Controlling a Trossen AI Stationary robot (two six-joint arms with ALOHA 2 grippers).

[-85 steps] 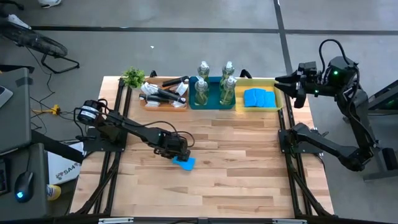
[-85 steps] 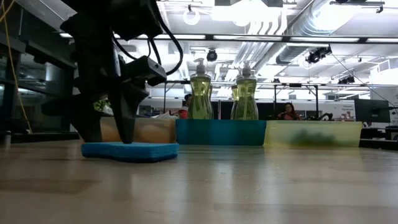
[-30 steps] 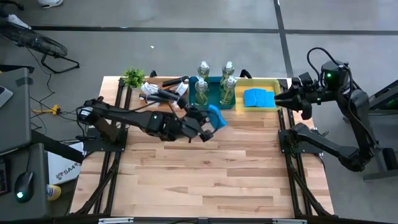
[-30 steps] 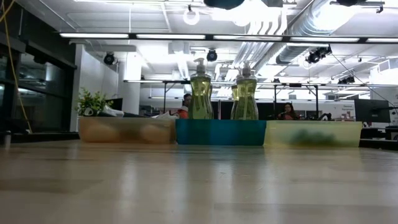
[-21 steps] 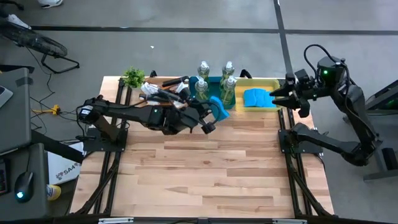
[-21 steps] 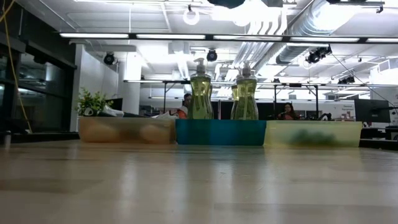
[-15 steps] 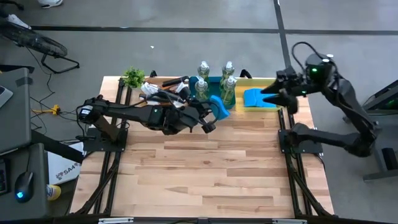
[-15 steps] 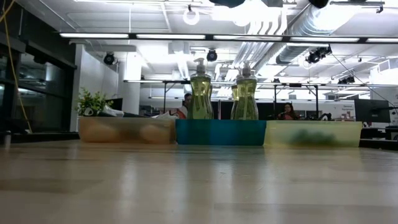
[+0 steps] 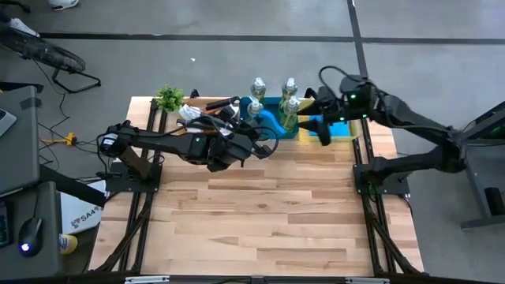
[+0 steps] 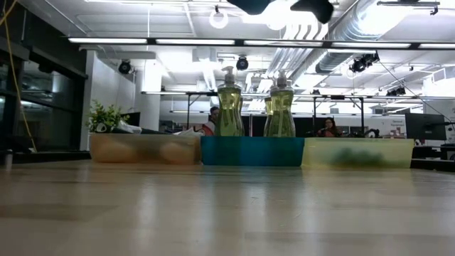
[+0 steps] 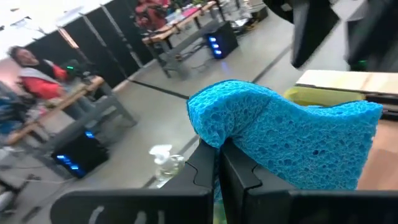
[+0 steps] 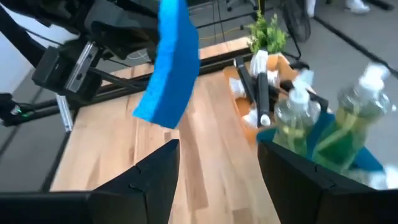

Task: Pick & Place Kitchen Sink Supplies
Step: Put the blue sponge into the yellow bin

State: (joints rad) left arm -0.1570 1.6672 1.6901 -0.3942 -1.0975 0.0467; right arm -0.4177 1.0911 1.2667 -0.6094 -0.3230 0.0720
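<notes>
Table (image 9: 260, 213): pale wood planks, visible grain, dark frame rails at both sides. Three shallow trays in a row along far edge: tan tray (image 9: 207, 128) at left, teal tray (image 9: 272, 118) in middle, yellow tray (image 9: 341, 136) at right; walls look translucent in low view. Bottles (image 9: 257, 88): clear plastic, yellow-green liquid, white pump tops, four standing upright in teal tray; no label readable. Brushes (image 9: 222, 102): black long handles, white heads, lying across tan tray. Small green plant (image 9: 169, 98) at far left corner, beside tan tray. Stacked sponges (image 9: 339, 128): bright blue, rectangular, lying in yellow tray, partly covered by right arm. No brand or writing legible on the table.

Left gripper (image 9: 264, 142): arm stretched high across table from left side toward trays; fingers pinched tight on sponge (image 11: 292, 140), raised off table just near of teal tray; sponge open-pored, coarse, bent where squeezed, hanging edge-on in right wrist view (image 12: 169, 62).

Right gripper (image 9: 319, 130): arm reaching in from right, folded over yellow tray, pointing toward left gripper; fingers (image 12: 140, 180) spread apart with nothing between them, sponge ahead of them and clear of both.
</notes>
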